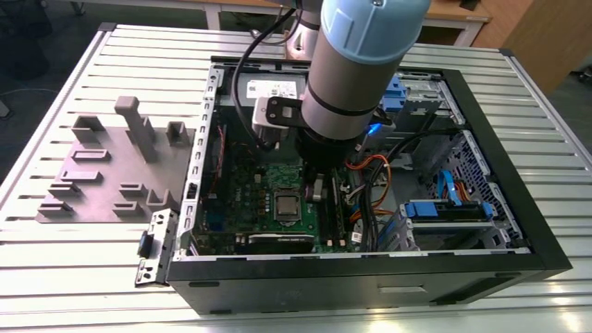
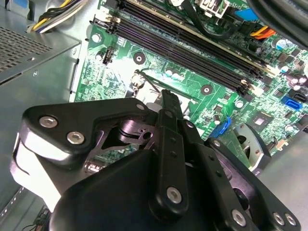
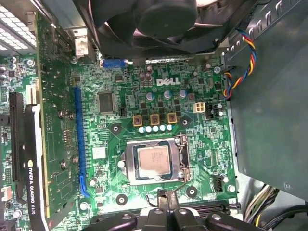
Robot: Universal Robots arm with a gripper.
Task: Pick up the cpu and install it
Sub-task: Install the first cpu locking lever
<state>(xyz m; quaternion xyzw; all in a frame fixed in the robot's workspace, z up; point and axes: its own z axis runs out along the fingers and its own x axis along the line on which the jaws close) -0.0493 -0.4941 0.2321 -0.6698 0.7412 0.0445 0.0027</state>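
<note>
Cpu (image 3: 153,160): seated in socket frame (image 3: 179,163) on motherboard (image 3: 202,130), edges flush. Gripper (image 3: 163,211) hovers beside it; fingers' spread cannot be told.

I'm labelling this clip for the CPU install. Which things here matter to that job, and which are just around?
Job:
cpu, seated in the socket frame
motherboard
gripper

Just around:
grey plastic blocks
case fan
graphics card
memory slots

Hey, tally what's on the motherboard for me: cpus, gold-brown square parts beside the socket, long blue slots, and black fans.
cpu: 1
gold-brown square parts: 3
long blue slot: 1
black fan: 1
Total: 6
</note>
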